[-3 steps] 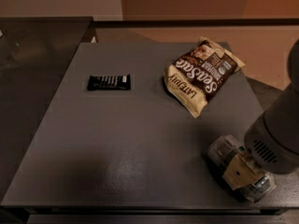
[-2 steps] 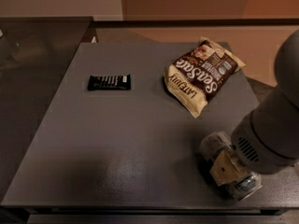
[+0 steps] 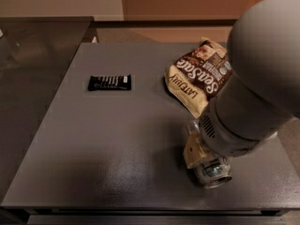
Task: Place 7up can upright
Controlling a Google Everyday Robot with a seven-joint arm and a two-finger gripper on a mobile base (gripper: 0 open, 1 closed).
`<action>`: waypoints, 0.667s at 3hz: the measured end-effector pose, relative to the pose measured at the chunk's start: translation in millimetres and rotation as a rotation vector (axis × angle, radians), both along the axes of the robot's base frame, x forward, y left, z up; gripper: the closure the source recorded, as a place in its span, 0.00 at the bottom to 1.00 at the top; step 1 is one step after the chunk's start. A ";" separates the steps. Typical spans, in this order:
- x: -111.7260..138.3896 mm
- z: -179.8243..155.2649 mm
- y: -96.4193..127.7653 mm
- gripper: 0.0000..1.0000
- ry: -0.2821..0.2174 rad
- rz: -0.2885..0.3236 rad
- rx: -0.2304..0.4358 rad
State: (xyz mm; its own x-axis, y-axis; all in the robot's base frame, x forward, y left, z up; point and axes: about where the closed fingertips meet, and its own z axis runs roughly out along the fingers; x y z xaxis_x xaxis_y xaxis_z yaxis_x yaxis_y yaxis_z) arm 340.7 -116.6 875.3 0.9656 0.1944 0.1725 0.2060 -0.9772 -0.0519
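Dark grey table (image 3: 117, 139) seen from above. Near its front-right corner the 7up can (image 3: 214, 173) is not upright: it is tipped over, round silver end facing the front edge. The gripper (image 3: 198, 150) is closed on the can, holding it. The big grey arm (image 3: 262, 78) covers the right side and part of the brown-and-cream snack bag (image 3: 197, 81) at back-right. A flat black bar (image 3: 109, 82) lies at back-left, well apart from the can.
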 end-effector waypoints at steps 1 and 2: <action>15.4 3.7 13.5 1.00 0.034 -0.130 0.043; 28.3 9.1 23.8 1.00 0.074 -0.258 0.117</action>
